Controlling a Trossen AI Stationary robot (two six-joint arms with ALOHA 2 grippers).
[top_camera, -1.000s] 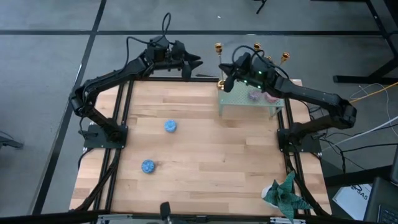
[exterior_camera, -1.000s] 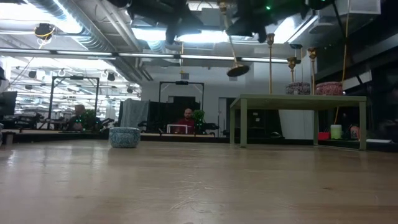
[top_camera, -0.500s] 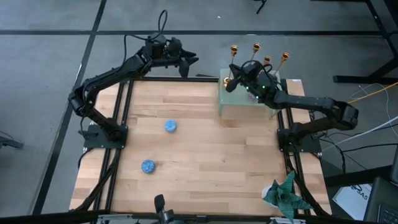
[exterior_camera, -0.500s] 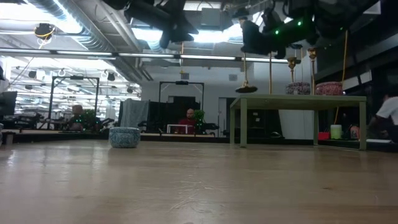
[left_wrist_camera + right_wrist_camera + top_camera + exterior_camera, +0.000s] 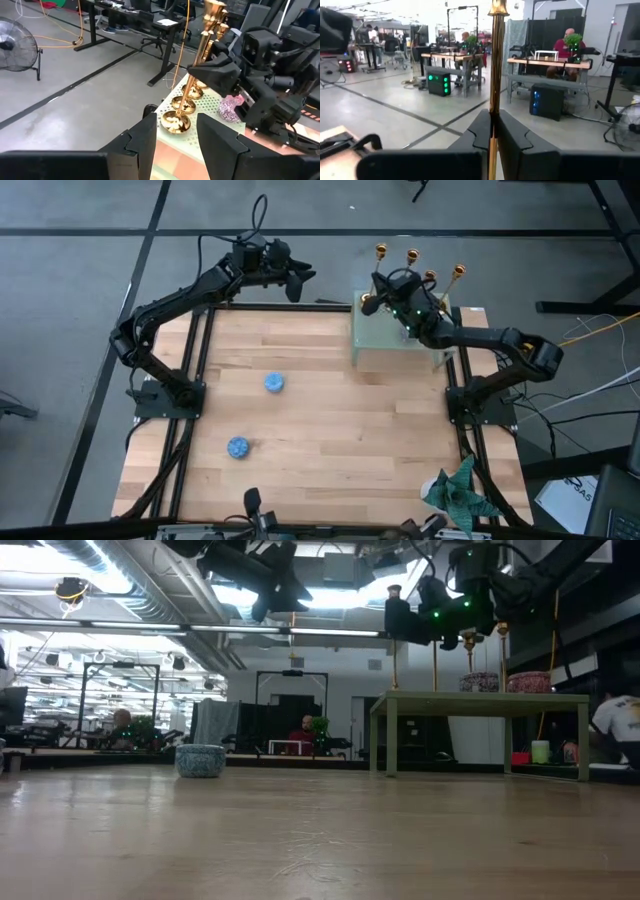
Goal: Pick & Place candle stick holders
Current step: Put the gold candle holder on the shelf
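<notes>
Several gold candlestick holders are at the small green table (image 5: pixel 395 345) at the far right. Three of them (image 5: pixel 412 255) (image 5: pixel 430 277) (image 5: pixel 458 272) stand on their round bases on its top. My right gripper (image 5: pixel 377 282) is shut on the stem of another one (image 5: pixel 394 650), upright at the table's far left corner. In the left wrist view its base (image 5: pixel 175 122) shows at that corner. My left gripper (image 5: pixel 300 280) is open and empty in the air beyond the table's far edge, facing the holders. My right gripper pinches the holder's thin stem (image 5: pixel 493 107) between its two fingers, below the top cup (image 5: pixel 497 7). The fingers come about level from the table's right side and lie across the stem. The holder is upright. Its base is at the green table's top; whether it rests there, I cannot tell.
Two blue bowls (image 5: pixel 274 383) (image 5: pixel 238 447) sit on the wooden table's left half. Two patterned bowls (image 5: pixel 485 682) (image 5: pixel 530 682) sit on the green table beside the holders. A green cloth (image 5: pixel 460 490) lies at the near right corner. People are in the room behind.
My right gripper has carried the holder toward the table's right, over the green table's far left corner, and down. The holder hung tilted with its base in the air; now it is upright with its base at the green table's top.
</notes>
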